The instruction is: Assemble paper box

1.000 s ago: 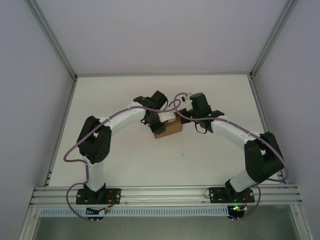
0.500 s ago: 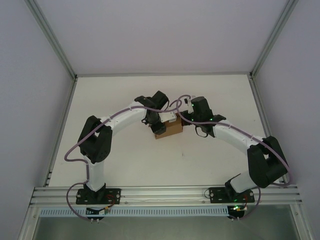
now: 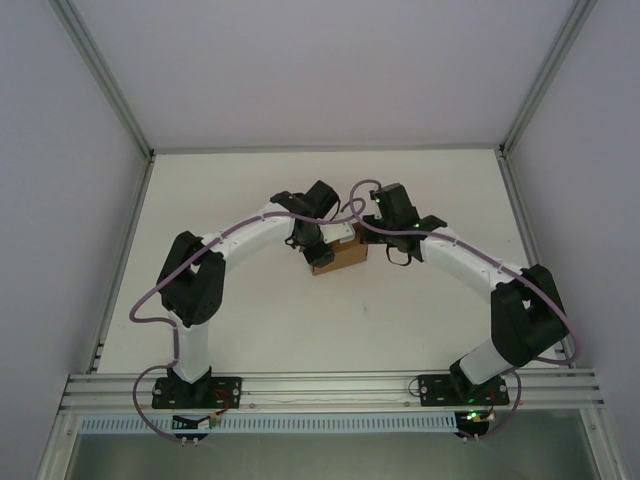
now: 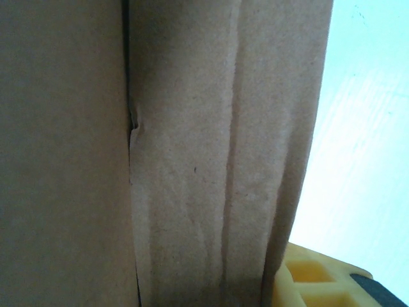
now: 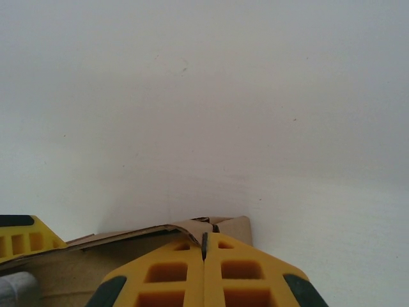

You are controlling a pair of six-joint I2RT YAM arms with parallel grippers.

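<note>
While the left arm (image 3: 195, 290) and the right arm (image 3: 520, 320) stood bolted at the 6 o'clock edge of the surface (image 3: 420, 180) and arched toward each other, their tips were together over the paper box (image 3: 342, 258). It sat about mid-surface as a small brown rectangular body, not a flat sheet. The left end effector (image 3: 317, 243) was at the box's 9 to 10 o'clock end. In its own camera, cardboard ran right up between the fingers and one yellow finger (image 4: 319, 284) pressed against a wall's edge, so it seemed to be grasping the box by that wall, though the other finger was hidden. The right end effector (image 5: 204, 251) stood at the box's 1 o'clock corner, clenched on nothing, its tips at a raised flap corner (image 5: 220, 225) as if to press it down. By this showing the folding was mostly done, since the walls stood and the shape was made. What was left looked like seating that flap and closing the seam (image 4: 131, 128), which showed a thin gap and a small dent. Whether the tabs were locked could not be told. Toward 12 o'clock the pale surface ran on to the back wall (image 3: 320, 70).
</note>
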